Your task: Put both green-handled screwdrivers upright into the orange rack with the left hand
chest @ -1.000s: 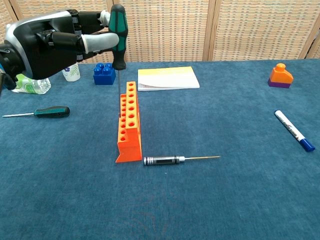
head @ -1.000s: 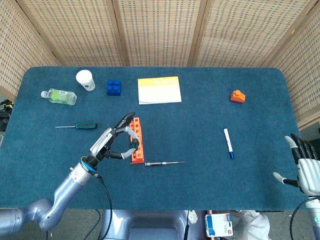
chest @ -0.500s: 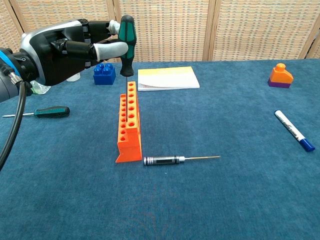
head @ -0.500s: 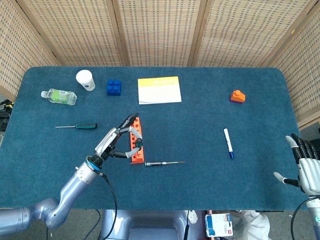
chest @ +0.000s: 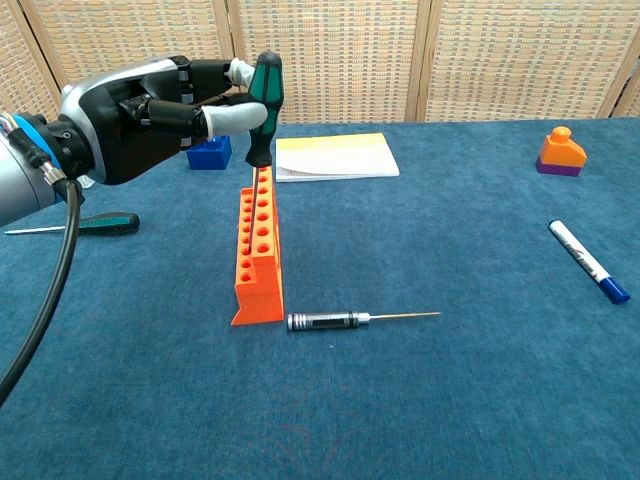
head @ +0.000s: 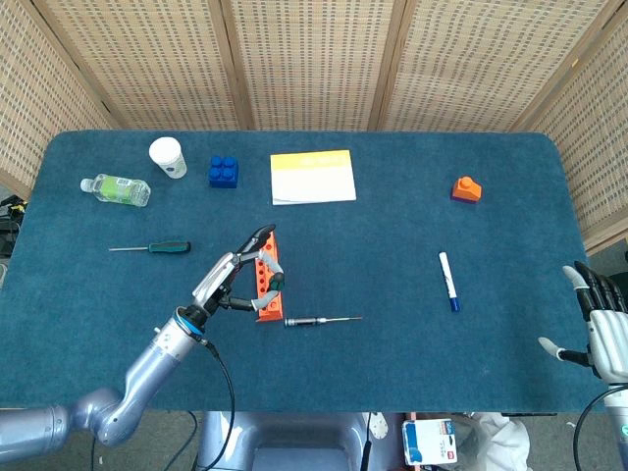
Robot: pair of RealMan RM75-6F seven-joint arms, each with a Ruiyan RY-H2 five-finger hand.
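My left hand [chest: 140,108] pinches one green-handled screwdriver [chest: 263,100] upright by its handle. The handle's lower end stands well above the middle of the orange rack [chest: 258,245]; I cannot tell whether the shaft sits in a hole. From the head view the hand [head: 234,282] reaches over the rack [head: 263,289] from the left, the screwdriver [head: 276,283] at its fingertips. The other green-handled screwdriver [head: 157,247] lies flat on the cloth to the left, also seen low in the chest view [chest: 95,224]. My right hand [head: 601,329] hangs with fingers spread off the table's right edge.
A black-handled precision screwdriver [chest: 350,320] lies just right of the rack's near end. A yellow notepad [chest: 335,156] and blue block [chest: 208,153] sit behind the rack. A marker pen [chest: 588,262] and orange block [chest: 557,152] lie right; a cup [head: 168,157] and bottle [head: 116,188] far left.
My left hand has carried the upright screwdriver to the right and down, from left of and above the rack to directly over its middle. The right hand has stayed put.
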